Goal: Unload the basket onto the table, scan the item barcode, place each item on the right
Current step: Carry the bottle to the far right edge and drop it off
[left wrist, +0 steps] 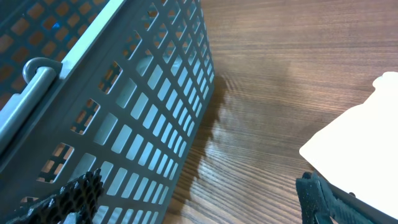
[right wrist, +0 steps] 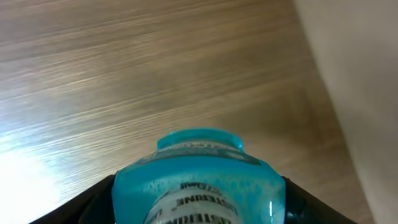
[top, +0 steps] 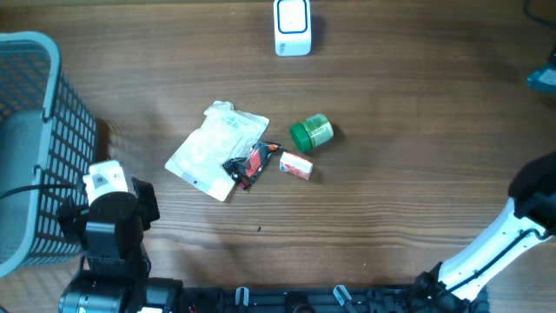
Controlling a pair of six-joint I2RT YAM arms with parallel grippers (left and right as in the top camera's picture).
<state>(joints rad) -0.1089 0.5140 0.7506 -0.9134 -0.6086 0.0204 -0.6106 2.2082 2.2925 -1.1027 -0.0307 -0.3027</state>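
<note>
R hand (right wrist: 199,200) clamped on blue bottle (right wrist: 198,168), over far right side of desk (top: 391,226). Well apart from scanner (top: 292,28), which is away to its left at desk's far side. L hand (left wrist: 196,198) wide apart, empty, beside basket (left wrist: 124,93).

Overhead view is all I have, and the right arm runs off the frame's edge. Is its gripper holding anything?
Observer: Yes. In the right wrist view the right gripper is closed on a teal bottle, which fills the gap between its two fingers.
Operator: What about the left gripper, open or shut?
Observer: Open and empty. In the left wrist view the left gripper has its jaws wide apart, with only wooden table between them, right beside the wall of the grey basket.
</note>
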